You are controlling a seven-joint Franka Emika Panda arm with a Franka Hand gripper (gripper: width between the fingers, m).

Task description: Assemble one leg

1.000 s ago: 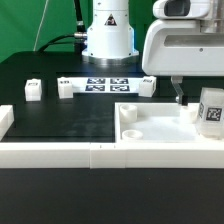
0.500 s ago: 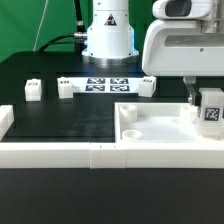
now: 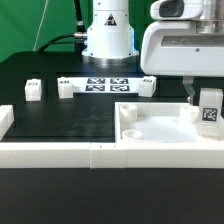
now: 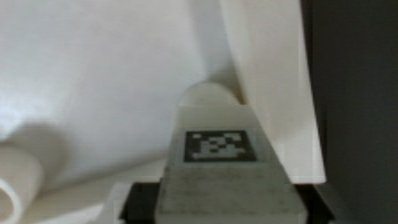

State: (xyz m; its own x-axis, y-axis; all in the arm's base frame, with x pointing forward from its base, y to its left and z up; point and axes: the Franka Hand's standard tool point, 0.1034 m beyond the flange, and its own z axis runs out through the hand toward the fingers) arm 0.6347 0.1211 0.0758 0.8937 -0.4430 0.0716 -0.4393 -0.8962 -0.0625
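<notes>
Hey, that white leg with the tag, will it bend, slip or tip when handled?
The leg looks like hard moulded plastic, so probably stiff and light. Its smooth faces might slip a little in the gripper. Taller than wide, it could tip if pushed high up.

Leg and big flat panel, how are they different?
The leg is small and stands upright; the panel is wide and lies flat. The leg shows a black-and-white tag; the panel shows round holes and no tag. The end effector grips the leg; nothing grips the panel. Both are white.
</notes>
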